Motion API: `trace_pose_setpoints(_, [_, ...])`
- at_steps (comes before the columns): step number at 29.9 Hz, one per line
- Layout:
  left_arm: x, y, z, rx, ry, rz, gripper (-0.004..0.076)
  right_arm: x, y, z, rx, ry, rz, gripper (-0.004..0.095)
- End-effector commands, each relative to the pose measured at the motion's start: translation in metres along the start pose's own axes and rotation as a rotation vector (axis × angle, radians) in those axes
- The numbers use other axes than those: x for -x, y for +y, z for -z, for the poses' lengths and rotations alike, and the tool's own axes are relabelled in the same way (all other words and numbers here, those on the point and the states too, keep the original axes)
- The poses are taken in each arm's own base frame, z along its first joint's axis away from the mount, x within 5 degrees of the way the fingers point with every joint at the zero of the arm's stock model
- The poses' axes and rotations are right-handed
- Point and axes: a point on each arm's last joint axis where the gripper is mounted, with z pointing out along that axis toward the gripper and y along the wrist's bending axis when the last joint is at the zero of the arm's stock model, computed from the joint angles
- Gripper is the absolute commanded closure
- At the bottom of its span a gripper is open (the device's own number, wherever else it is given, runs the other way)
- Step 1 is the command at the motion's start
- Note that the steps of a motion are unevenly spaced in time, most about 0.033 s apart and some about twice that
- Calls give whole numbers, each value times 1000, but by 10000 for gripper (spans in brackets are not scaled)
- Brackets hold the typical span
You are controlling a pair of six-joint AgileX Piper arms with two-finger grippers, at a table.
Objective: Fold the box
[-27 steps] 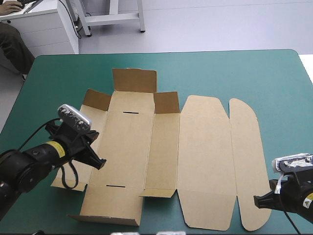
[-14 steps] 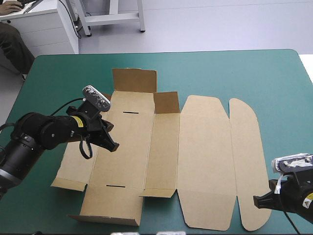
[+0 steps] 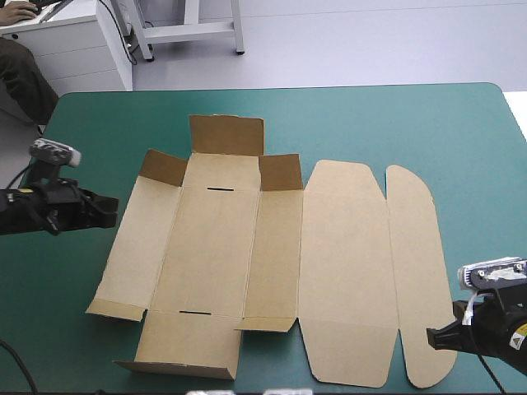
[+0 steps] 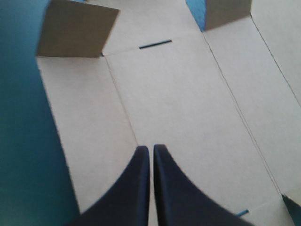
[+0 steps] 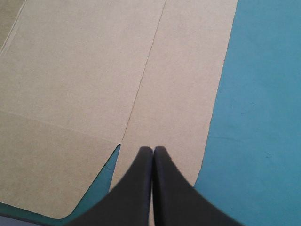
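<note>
I see the box (image 3: 272,247) plain brown mid-frame, with two thin dark slots (image 3: 220,190) in one panel. The cover (image 3: 395,123) around it is flat teal-green. The left gripper (image 3: 114,209), mid-left, and the right gripper (image 3: 429,336), lower right, are black.

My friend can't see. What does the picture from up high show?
A brown box lies unfolded on the teal-green table, a few small flaps at its far end tilted up. The left pincer, shut, sits just off its left edge; the right pincer, shut, points at its near right corner.
</note>
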Motion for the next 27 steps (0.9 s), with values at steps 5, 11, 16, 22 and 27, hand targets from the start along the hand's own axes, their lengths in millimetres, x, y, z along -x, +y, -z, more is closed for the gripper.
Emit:
trace_pose_setpoints(5, [1,24,43,18,-220,139,706,9,0,5,-7,-68,-3,928])
trace_pose_setpoints(11, [0,43,47,193,-247,162,707,8,-1,5,-11,-62,33,928])
trace_pose_setpoints(16, [-8,65,42,227,-202,303,600,9,-1,5,-13,-66,48,928])
trace_pose_setpoints(22, [-15,96,16,132,-140,472,191,9,-1,5,-13,-72,48,928])
trace_pose_setpoints(27, [-25,115,-8,21,-38,545,80,9,-1,5,-13,-72,53,928])
